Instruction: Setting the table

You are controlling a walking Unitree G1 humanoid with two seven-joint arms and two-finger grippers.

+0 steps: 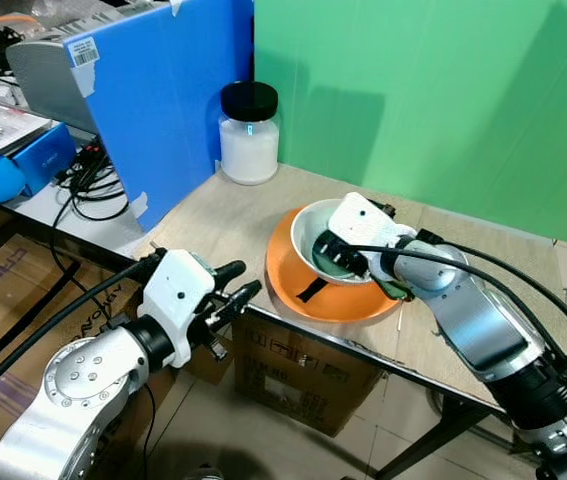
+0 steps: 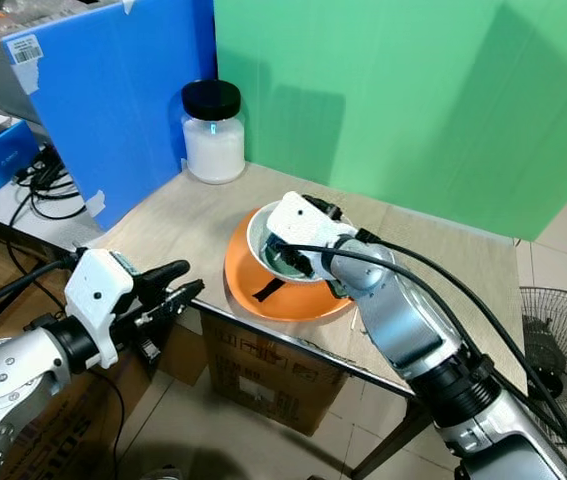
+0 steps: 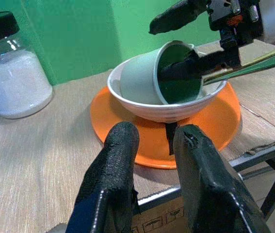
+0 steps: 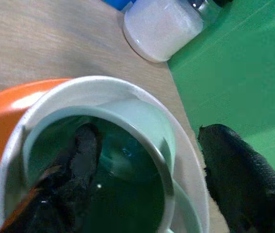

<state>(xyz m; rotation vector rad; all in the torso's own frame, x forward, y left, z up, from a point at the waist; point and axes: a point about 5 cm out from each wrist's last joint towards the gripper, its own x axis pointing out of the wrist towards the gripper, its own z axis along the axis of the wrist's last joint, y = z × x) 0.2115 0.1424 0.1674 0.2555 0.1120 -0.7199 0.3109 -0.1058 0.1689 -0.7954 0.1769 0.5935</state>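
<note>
The setting looks barely begun — the green cup [image 3: 169, 73] lies tipped in the white bowl [image 3: 142, 109] on the orange plate [image 3: 210, 128], the right end effector [image 3: 188, 41] spread over its rim, the left end effector [image 1: 233, 285] narrow and empty off the worktop [image 1: 213, 215].

Colour record: table surface and items as observed.

Orange plate [image 1: 348, 300] bearing a black mark; white bowl [image 3: 142, 107] on it; pale green cup [image 3: 142, 77], dark green inside. Piece of the right gripper metallic gold-green. Jar [image 1: 249, 133]: clear glass, white contents, black lid. Table [image 1: 213, 215]: light beige wood grain. Backdrop panel [image 1: 433, 100] plain bright green; adjoining board [image 1: 163, 90] solid blue with a white label. Right gripper [image 3: 188, 41] and left gripper [image 1: 231, 290]: black fingers on white housings, silver arms. Cardboard box [image 1: 303, 375] brown with black print.
</note>
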